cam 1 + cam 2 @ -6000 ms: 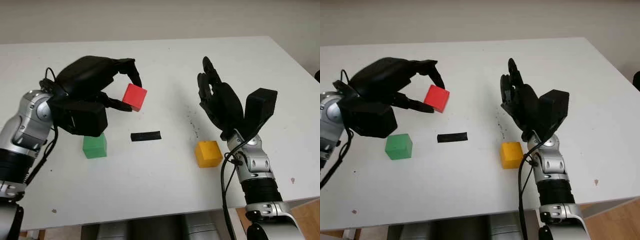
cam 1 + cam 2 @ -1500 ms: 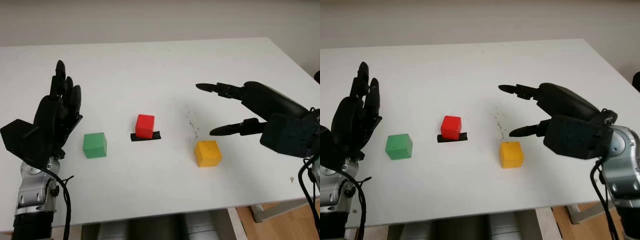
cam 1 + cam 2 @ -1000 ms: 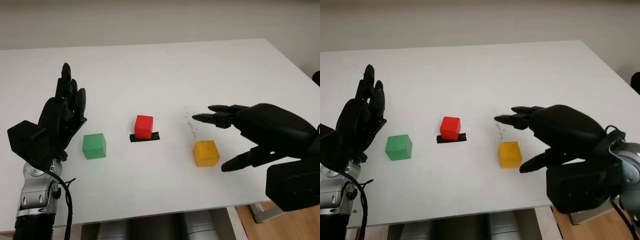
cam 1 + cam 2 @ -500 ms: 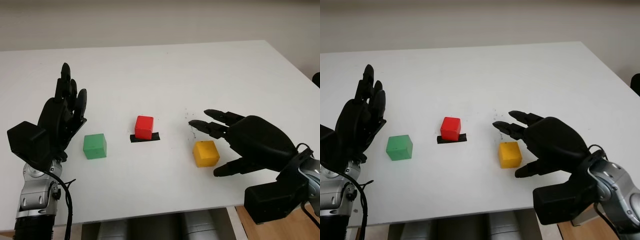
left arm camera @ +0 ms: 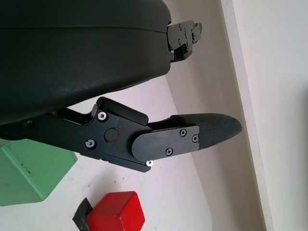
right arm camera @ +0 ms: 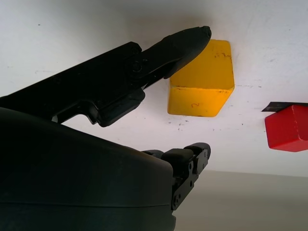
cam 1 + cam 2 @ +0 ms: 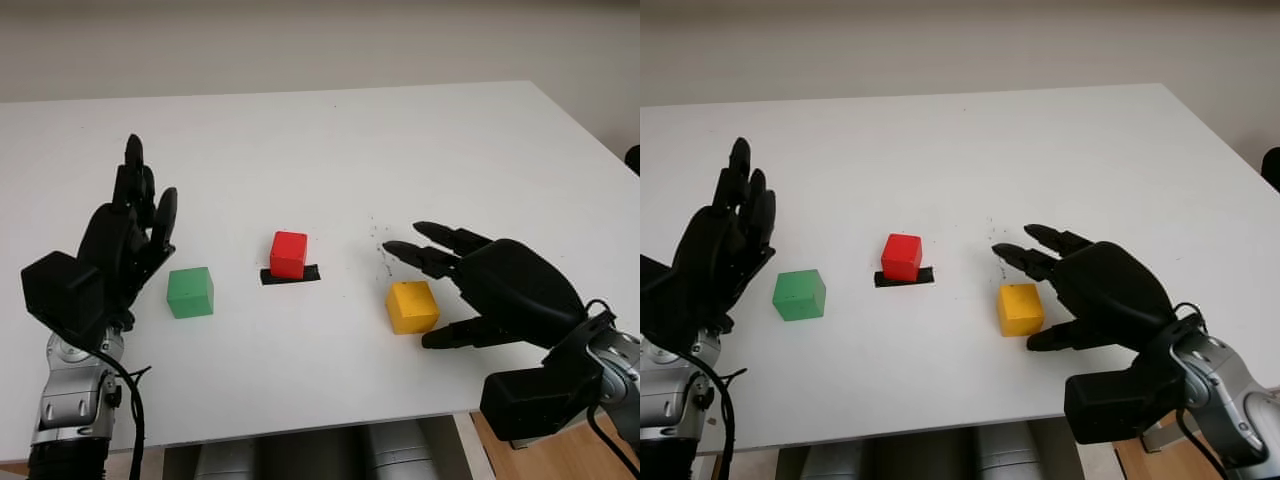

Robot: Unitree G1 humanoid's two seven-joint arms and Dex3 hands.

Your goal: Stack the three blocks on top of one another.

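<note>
The red block (image 7: pixel 288 254) stands on a black tape mark (image 7: pixel 290 274) at the table's middle. A green block (image 7: pixel 190 292) lies to its left and a yellow block (image 7: pixel 411 306) to its right. My right hand (image 7: pixel 425 290) is open around the yellow block: two fingers reach past its far side, the thumb (image 7: pixel 455 335) lies at its near right. I cannot tell whether any finger touches it. In the right wrist view a finger (image 6: pixel 183 41) lies along the yellow block (image 6: pixel 204 84). My left hand (image 7: pixel 125 235) is open, raised upright left of the green block.
The white table (image 7: pixel 320 140) stretches wide behind the blocks. Its front edge (image 7: pixel 300 425) runs just below both hands. Small dark specks (image 7: pixel 380 250) mark the surface between red and yellow.
My right hand has swung in from above and lowered around the yellow block, then drawn slightly closer. The left hand, after leaving the red block on the tape, has opened and moved away to the left.
</note>
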